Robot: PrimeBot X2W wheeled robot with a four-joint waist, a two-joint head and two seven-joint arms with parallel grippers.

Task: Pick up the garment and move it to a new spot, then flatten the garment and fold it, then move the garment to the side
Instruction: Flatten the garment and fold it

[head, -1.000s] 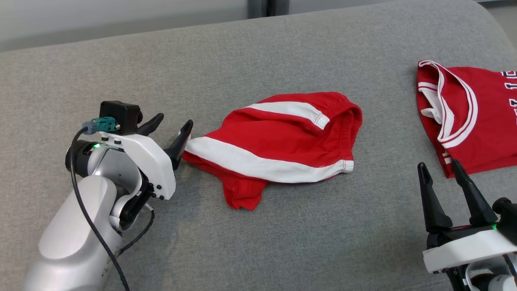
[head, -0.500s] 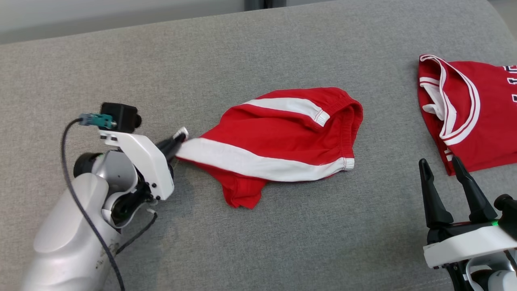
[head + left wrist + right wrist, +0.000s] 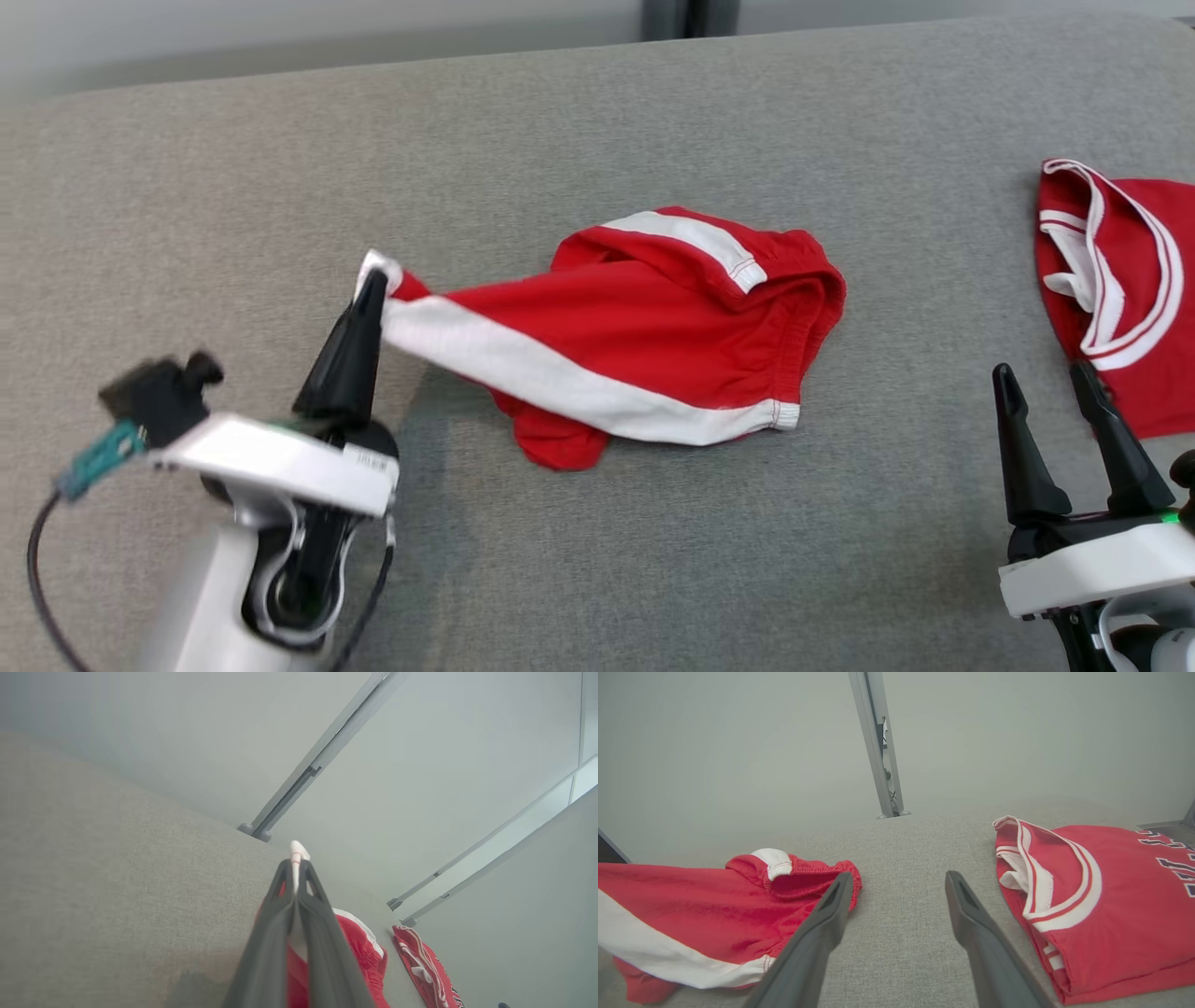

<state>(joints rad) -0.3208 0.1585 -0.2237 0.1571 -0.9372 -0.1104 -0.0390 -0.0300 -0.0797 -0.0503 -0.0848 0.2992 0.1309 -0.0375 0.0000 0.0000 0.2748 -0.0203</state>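
The garment [image 3: 653, 327] is a pair of red shorts with white side stripes, lying crumpled in the middle of the grey cushion. My left gripper [image 3: 372, 280] is shut on the garment's white-edged left corner and holds that corner lifted off the fabric. In the left wrist view the white hem [image 3: 297, 850] pokes out past the closed fingers [image 3: 280, 891], and red cloth [image 3: 359, 947] hangs behind them. My right gripper [image 3: 1046, 378] stands open at the lower right, holding nothing. The right wrist view shows the garment [image 3: 714, 905] to the left of those spread fingers [image 3: 831, 910].
A folded red jersey [image 3: 1120, 280] with white trim lies at the right edge of the cushion [image 3: 597, 560], close beyond my right gripper; it is also in the right wrist view [image 3: 1092, 896]. A pale wall and a metal post [image 3: 878, 742] stand behind the cushion.
My left gripper closed on the garment's left corner and has raised it, pulling that side taut and upward. The head camera shifted a little. The right gripper stayed open and still.
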